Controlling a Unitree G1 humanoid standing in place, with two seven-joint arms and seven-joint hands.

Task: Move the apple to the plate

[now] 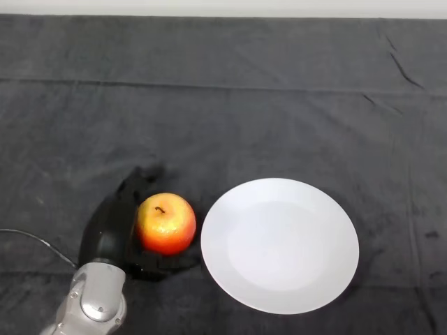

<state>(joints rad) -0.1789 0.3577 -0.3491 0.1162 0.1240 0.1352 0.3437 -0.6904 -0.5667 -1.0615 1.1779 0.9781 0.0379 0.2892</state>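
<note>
A red and yellow apple (166, 223) with its stem up rests on the dark cloth, just left of a white plate (279, 244). The plate has nothing on it. My left hand (110, 230) comes in from the lower left and wraps the apple's left side. Its fingers (140, 180) curve round the far side, and its thumb (159, 265) curls under the near side. A narrow strip of cloth separates the apple from the plate's left rim.
The dark cloth (230, 105) covers the whole table, with a few creases toward the back. A pale strip of wall runs along the top edge.
</note>
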